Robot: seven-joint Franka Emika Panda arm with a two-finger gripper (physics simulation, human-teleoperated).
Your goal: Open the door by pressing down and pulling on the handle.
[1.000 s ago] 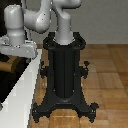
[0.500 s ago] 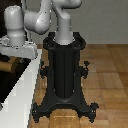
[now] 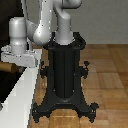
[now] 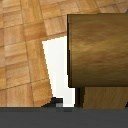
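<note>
A: What is shown in the exterior view?

B: A black pedestal point(image 3: 64, 75) with spread feet is seen at the centre, standing on a wood parquet floor point(image 3: 107, 75). From its top the grey-white arm point(image 3: 50, 22) is bent over toward the exterior view's left, where the end effector point(image 3: 20, 56) is carried low, above a white frame point(image 3: 20, 92) that runs along the lower left edge. The dark door point(image 3: 10, 25) is glimpsed only as a black area behind the arm at the upper left.

A: Where is the handle located?

B: In the wrist view the handle point(image 4: 97, 50) is seen very close, as a tan, wood-grained bar filling much of the picture, with a strip of the white frame point(image 4: 57, 70) beside it and parquet beyond. In the exterior view the handle is partly hidden by the end effector.

A: How is the end effector set?

B: Its fingers are not seen in either view, so the width of its opening and any hold on the handle cannot be told.
</note>
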